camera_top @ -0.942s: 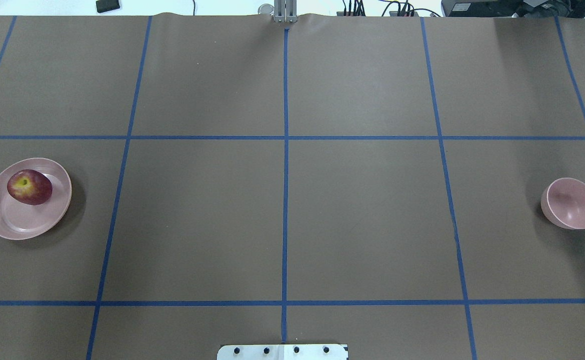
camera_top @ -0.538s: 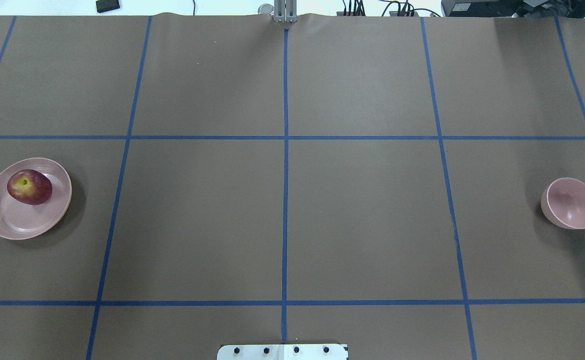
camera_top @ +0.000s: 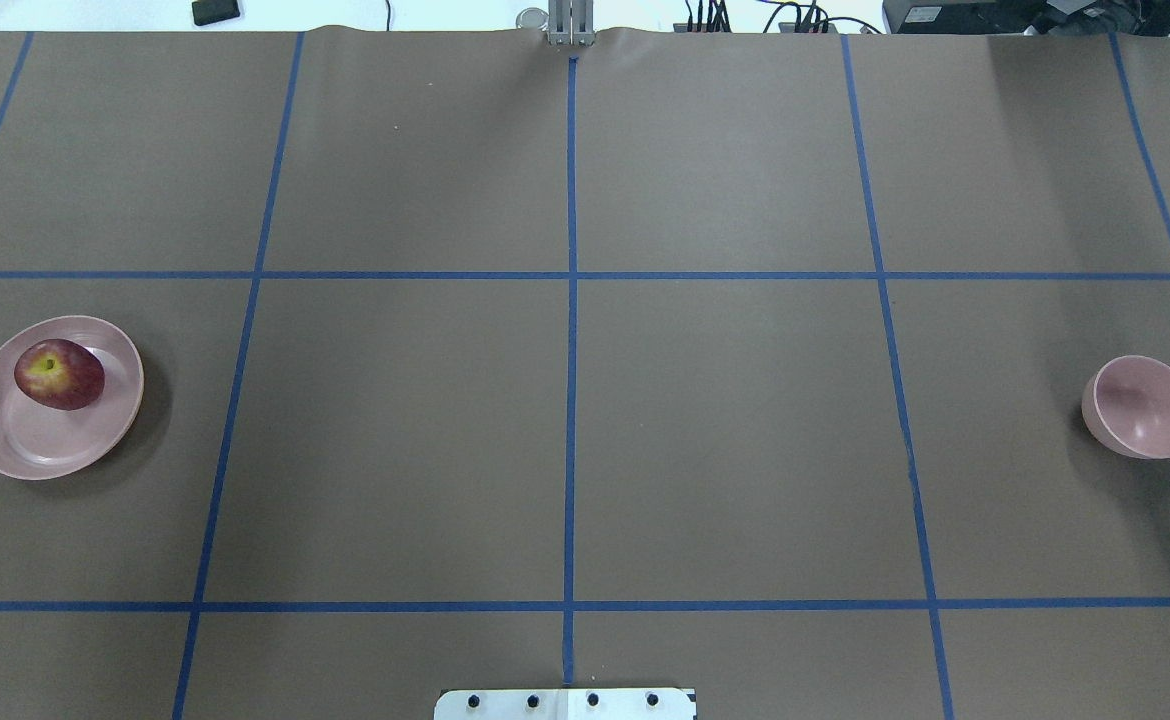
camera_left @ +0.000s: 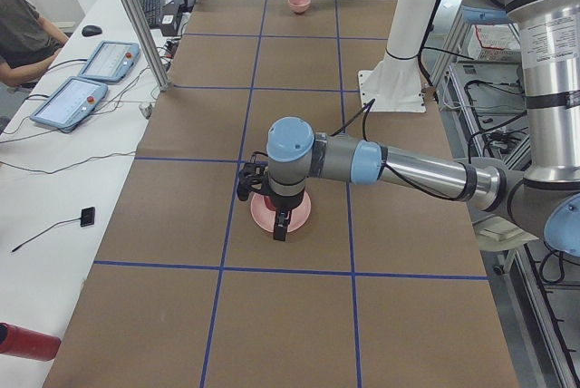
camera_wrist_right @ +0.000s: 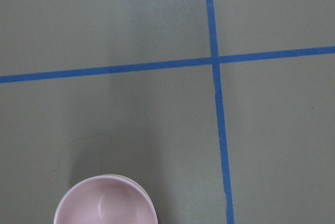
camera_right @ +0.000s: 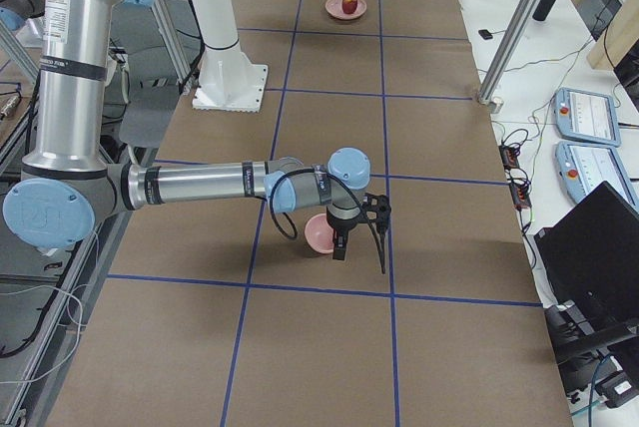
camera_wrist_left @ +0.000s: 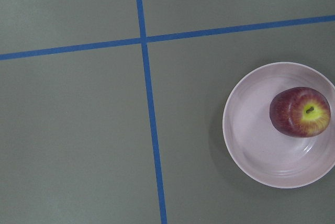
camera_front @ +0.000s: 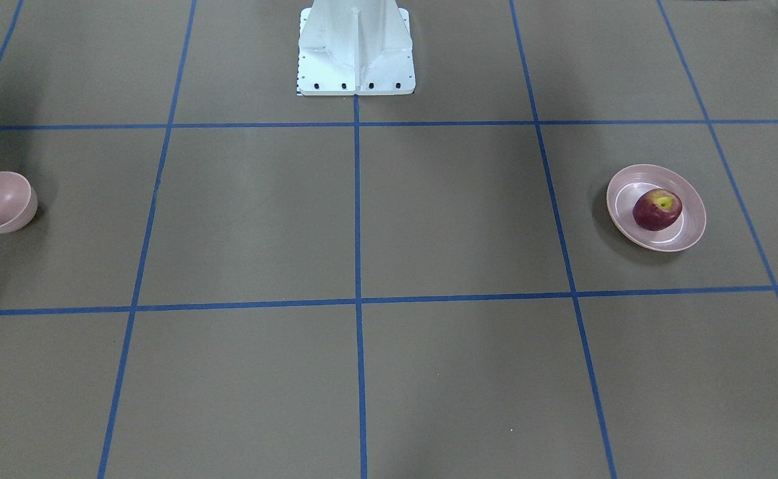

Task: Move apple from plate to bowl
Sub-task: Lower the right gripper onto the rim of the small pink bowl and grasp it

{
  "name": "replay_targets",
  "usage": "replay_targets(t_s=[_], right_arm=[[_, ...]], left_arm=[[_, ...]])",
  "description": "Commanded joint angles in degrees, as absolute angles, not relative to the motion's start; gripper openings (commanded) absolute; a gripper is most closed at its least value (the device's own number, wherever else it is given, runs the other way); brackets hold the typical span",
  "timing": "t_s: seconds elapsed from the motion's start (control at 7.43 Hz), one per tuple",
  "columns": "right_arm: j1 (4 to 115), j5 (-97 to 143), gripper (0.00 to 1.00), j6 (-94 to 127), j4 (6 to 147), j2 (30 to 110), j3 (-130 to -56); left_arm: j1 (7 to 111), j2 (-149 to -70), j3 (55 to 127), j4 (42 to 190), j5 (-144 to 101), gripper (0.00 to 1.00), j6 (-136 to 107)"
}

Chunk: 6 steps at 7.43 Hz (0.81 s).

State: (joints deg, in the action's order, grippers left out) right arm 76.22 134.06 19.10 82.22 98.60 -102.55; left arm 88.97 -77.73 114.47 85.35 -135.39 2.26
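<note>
Your small dark red apple (camera_top: 59, 374) with its yellow-green stem patch lies off-centre on the wide, shallow pale pink plate (camera_top: 40, 445), well apart from the small, deep pale pink bowl (camera_top: 1145, 410). The left gripper (camera_left: 279, 232) hangs over the plate and the right gripper (camera_right: 339, 250) over the bowl, but from the side cameras you cannot tell whether either claw is apart or together. The left wrist view shows the apple near its right edge, so a straight drop could strike the rim, tipping the plate or rolling the fruit.
</note>
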Motion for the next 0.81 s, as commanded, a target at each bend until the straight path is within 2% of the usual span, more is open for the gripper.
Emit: replay_targets(t_s=[0.0,0.27,0.67], right_arm=[[71.90,134.12,1.00,21.16,74.50,98.70,-98.82],[67.00,132.90,1.00,29.93,63.67,98.79,-94.40],[65.13,132.89,1.00,31.12,62.84,100.36,-93.70]], left_arm=[[88.86,-77.26,113.82,84.99,-135.44,0.98,2.20],[88.86,-77.78,111.46,85.86,-134.91,0.98,1.76],[88.86,-78.31,111.27,86.04,-134.56,0.98,1.76]])
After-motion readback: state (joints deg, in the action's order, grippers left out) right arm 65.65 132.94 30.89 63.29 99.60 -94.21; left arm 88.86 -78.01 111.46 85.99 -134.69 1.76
